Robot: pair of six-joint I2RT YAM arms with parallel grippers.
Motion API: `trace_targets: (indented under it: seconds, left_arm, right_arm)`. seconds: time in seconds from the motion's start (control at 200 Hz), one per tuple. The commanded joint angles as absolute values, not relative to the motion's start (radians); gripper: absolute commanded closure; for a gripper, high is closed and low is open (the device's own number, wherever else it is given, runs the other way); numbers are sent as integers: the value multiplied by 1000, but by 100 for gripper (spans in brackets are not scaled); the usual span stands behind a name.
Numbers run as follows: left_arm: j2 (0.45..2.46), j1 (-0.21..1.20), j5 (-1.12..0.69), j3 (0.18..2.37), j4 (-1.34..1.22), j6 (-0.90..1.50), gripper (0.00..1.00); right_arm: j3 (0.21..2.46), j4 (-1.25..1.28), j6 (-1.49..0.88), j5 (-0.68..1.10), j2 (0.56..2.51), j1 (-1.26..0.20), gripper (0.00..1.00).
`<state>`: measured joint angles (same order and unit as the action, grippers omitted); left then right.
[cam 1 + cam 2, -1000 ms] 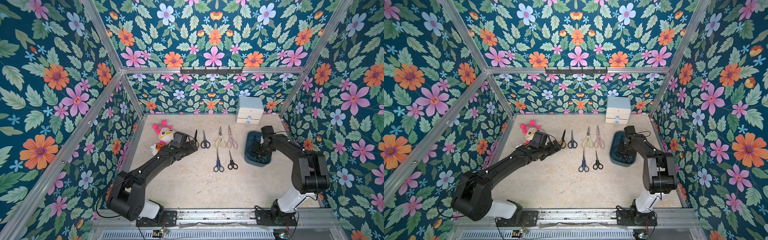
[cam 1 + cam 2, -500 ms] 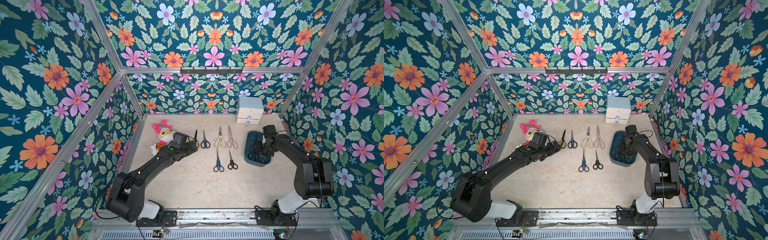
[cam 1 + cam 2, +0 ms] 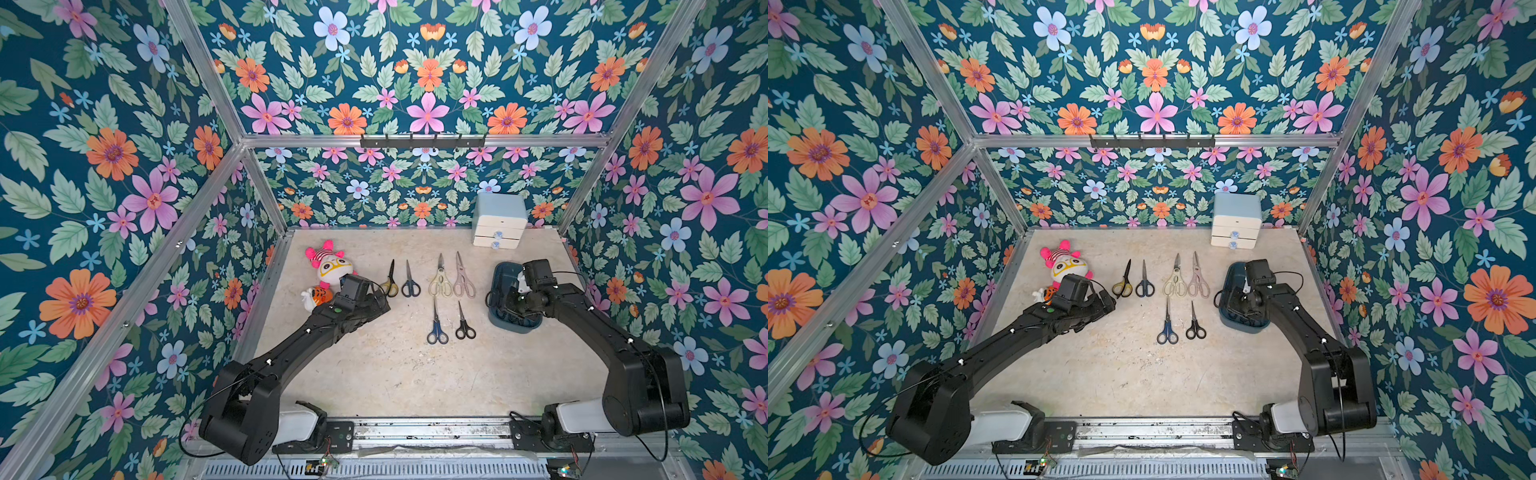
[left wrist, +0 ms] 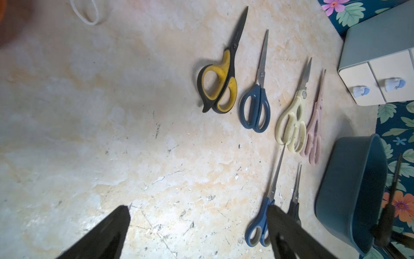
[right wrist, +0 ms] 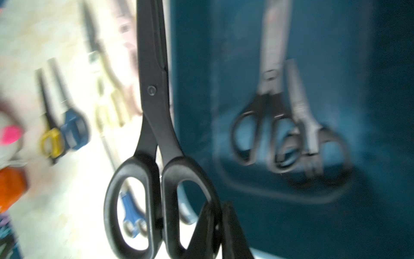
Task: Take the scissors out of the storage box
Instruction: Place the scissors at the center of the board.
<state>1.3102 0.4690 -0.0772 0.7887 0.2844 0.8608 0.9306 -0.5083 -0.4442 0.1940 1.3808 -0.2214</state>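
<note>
The right end effector (image 5: pixel 218 208) is pinched tight on one handle loop of a pair of black scissors (image 5: pixel 156 112), which hangs over the storage box (image 3: pixel 513 326), off its floor, blades closed. In the right wrist view, two more pairs with black handles (image 5: pixel 264 116) lie side by side on the bottom of the box, blurred. Six pairs rest flat on the tabletop (image 3: pixel 374 374) beside the box, on the side facing the left arm. Nearest the box in the far row are the pink shears (image 3: pixel 463 280), just beside them the cream shears (image 3: pixel 440 282), then a dark blue pair (image 3: pixel 410 284), and farthest from the box the yellow and black pair (image 3: pixel 389 282). A nearer row holds a small black pair (image 3: pixel 464 326) close to the box and a blue pair (image 3: pixel 436 328) next to it. The left end effector (image 4: pixel 197 210) is spread wide and holds nothing, hovering low over the tabletop well apart from the box, near the yellow and black pair. A small two-drawer cabinet (image 3: pixel 498 220) stands behind the box by the back wall, and a plush toy (image 3: pixel 330 266) lies far from the box, beyond the left arm.
</note>
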Motion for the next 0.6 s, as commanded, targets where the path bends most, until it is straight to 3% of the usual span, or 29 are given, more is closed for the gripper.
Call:
trace_targets:
  seconds: [0.0,0.225,0.595]
  left_arm:
    - [1308,466,-63,781,276,863,1]
    - [1312,432,-89,758,271,838,1]
    - [1259,258,-206,700,277,757,1]
  right_arm:
    - [919,-439,-563,196,1338,-307,100]
    - [916,-391,-694,140,1327,-544,100]
    - [1007,-339,-872,79,1570,-888,100]
